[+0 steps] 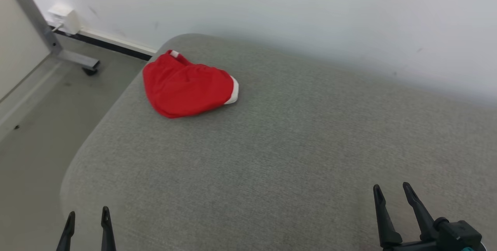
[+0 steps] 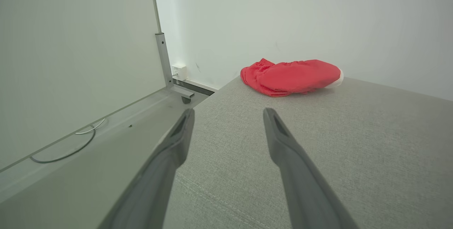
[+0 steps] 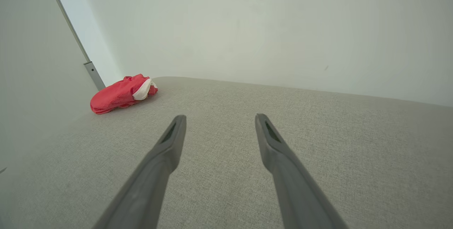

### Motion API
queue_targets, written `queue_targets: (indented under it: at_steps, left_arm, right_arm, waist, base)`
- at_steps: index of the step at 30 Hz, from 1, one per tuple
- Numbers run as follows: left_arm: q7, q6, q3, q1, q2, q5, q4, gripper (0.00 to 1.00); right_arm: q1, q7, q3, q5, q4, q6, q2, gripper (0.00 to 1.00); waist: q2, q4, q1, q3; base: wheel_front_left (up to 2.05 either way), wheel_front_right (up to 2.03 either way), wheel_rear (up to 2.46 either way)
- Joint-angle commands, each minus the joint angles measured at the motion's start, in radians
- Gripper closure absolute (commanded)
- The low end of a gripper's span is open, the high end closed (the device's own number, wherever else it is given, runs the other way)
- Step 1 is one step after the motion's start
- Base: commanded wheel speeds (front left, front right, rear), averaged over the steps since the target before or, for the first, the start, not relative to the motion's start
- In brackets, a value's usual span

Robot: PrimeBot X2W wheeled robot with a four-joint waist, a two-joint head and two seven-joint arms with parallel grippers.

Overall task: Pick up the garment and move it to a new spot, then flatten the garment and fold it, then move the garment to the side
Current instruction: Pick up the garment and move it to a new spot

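Note:
The garment [image 1: 186, 86] is a red bundle with a white trim, lying crumpled at the far left corner of the grey padded surface [image 1: 279, 146]. In the left wrist view the garment [image 2: 292, 76] lies ahead and a little right of my fingers; in the right wrist view the garment [image 3: 122, 93] sits far off to the left. My left gripper [image 1: 87, 215] stands open at the near left edge, well short of the garment, with nothing between its fingers. My right gripper [image 1: 391, 189] stands open at the near right, also holding nothing.
A white wall [image 1: 310, 14] runs right behind the padded surface. To the left the floor [image 1: 35, 127] drops away, with a metal frame leg on a caster [image 1: 90, 70], a white wall box [image 1: 64, 18] and a loose cable [image 2: 70, 146].

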Motion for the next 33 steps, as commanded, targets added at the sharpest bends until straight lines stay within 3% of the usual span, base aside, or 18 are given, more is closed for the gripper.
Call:
queue_targets:
  at_steps: [1, 10, 20, 33]
  left_arm:
    - [-0.003, 0.005, 0.007, 0.007, 0.006, -0.002, 0.000, 0.00]
    - [-0.003, 0.006, 0.023, 0.012, 0.014, -0.011, 0.001, 0.00]
    - [-0.003, 0.004, 0.030, -0.056, 0.018, -0.031, 0.020, 0.00]
    - [0.050, -0.016, 0.004, -0.523, 0.118, -0.085, 0.119, 0.00]
  right_arm:
    - [-0.007, 0.001, 0.003, -0.011, 0.000, -0.003, -0.002, 0.00]
    - [-0.006, 0.004, 0.013, -0.009, 0.002, -0.003, -0.007, 0.00]
    - [-0.018, 0.015, 0.010, -0.015, -0.009, -0.003, -0.021, 0.00]
    - [-0.119, 0.075, -0.053, -0.058, -0.116, -0.003, -0.081, 0.00]
  waist:
    - [0.0000, 0.052, -0.0001, -0.010]
    - [0.0000, 0.075, -0.0001, -0.018]
    - [0.0000, 0.039, -0.0001, 0.012]
    - [0.0000, -0.166, -0.0001, 0.216]
  base:
    - [0.00, 0.00, 0.00]
    - [0.00, 0.00, 0.00]
    - [0.00, 0.00, 0.00]
    - [0.00, 0.00, 0.00]
